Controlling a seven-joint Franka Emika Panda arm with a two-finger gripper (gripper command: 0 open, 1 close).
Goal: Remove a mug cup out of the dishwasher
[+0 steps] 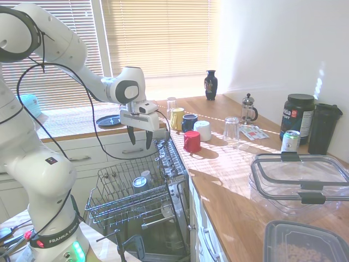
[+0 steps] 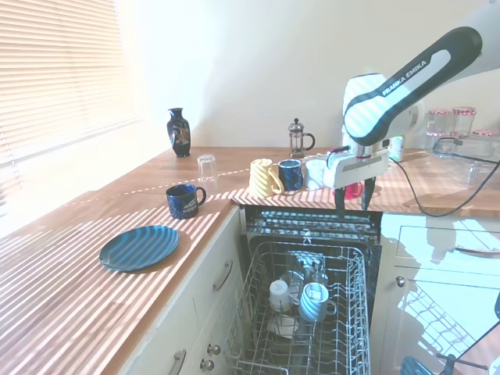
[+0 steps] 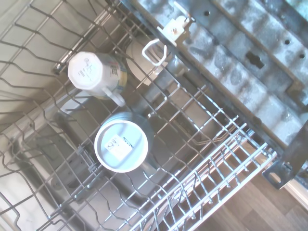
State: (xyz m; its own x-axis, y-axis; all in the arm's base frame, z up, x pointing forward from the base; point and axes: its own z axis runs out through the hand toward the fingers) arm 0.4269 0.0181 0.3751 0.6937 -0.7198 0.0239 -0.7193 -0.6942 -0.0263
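The dishwasher [image 1: 173,164] is under the counter with its grey wire rack [image 1: 109,204] pulled out. The mug cup [image 3: 122,147], dark blue-grey with a paler round base up, stands upside down in the rack [image 2: 348,344]. It also shows in the exterior views as the mug cup [image 1: 139,184] and mug cup [image 2: 314,301]. A small white mug [image 3: 94,74] sits close beside it. My gripper [image 1: 139,140] hangs well above the rack, pointing down, open and empty. From the other side the gripper [image 2: 352,200] hovers over the rack's back edge.
On the counter stand a yellow mug [image 1: 177,118], a dark blue mug [image 1: 189,122], a white mug [image 1: 203,130], a red mug [image 1: 192,141], a clear glass [image 1: 231,130] and a French press [image 1: 248,108]. A blue plate [image 2: 139,247] and another blue mug [image 2: 184,201] lie left of the dishwasher.
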